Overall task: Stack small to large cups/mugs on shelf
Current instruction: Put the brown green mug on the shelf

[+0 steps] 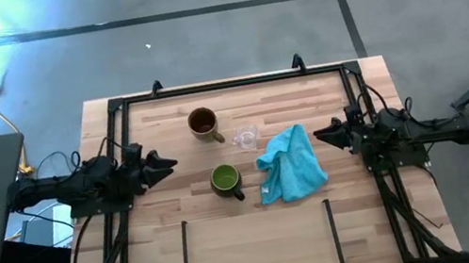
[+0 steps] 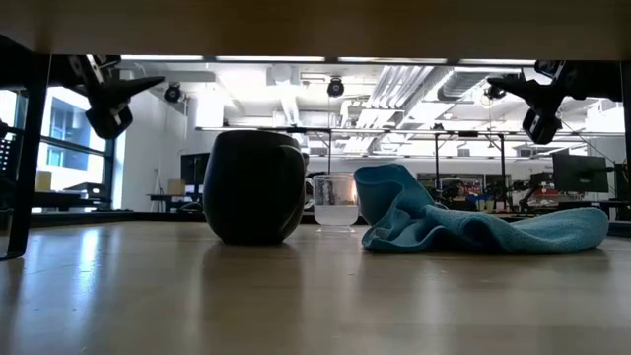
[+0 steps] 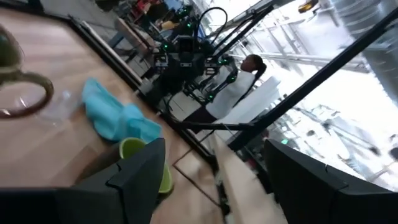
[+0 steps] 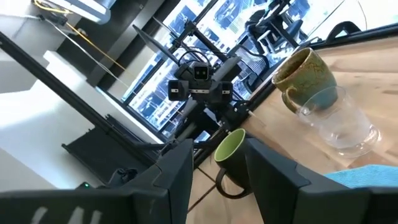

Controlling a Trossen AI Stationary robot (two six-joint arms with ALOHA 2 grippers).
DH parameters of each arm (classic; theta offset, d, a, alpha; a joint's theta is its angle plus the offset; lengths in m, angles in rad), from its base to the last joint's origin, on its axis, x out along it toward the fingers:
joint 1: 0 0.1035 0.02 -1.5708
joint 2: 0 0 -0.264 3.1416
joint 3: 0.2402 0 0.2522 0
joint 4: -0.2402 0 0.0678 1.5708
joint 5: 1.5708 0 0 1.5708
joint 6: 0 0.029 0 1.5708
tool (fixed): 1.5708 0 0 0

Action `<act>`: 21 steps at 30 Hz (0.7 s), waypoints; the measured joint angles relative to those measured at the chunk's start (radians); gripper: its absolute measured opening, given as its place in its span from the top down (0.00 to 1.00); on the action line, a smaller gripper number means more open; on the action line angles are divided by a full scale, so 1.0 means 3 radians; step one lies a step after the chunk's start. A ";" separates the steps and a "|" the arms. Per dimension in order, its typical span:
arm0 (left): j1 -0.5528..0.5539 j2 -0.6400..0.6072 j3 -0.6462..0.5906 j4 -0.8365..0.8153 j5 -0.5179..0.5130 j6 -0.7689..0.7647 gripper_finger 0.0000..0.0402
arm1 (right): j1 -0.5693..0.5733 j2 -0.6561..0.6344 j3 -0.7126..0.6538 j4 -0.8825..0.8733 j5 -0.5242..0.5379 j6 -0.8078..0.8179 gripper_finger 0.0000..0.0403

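Glass cup [image 1: 246,136] sits mid-surface betw brown mug [image 1: 204,123] and turquoise cloth [image 1: 291,163], green mug [image 1: 227,181] nearer the shelf [image 1: 259,247]. Glass prob light, slick, fragile: grip across rim gently. Mugs stiff, heavier: take by wall or handle. Left gripper [image 1: 162,165] and right gripper [image 1: 321,135], both jaws open, wait at the sides. Shelf bays free, cloth crowds right approach

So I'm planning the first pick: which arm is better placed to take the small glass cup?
Probably the right. The glass cup lies nearer the right gripper, with only the turquoise cloth beside that path. The left gripper has the brown mug and green mug closer.
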 joint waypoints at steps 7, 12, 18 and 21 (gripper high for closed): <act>-0.0001 0.0000 0.0000 -0.0015 0.0036 -0.0195 0.35 | 0.0000 0.0000 0.0000 -0.0112 0.0000 -0.0409 0.65; 0.0000 0.0001 0.0000 -0.0096 -0.0044 0.0053 0.35 | 0.0000 0.0000 0.0000 -0.0237 0.0000 -0.0445 0.65; 0.0000 0.0000 0.0000 -0.0118 -0.0335 0.0158 0.35 | 0.0000 0.0000 0.0000 -0.0344 0.0001 -0.0446 0.65; 0.0000 0.0000 0.0000 -0.0124 -0.0342 0.0223 0.36 | 0.0000 0.0000 0.0000 -0.0371 -0.0001 -0.0447 0.65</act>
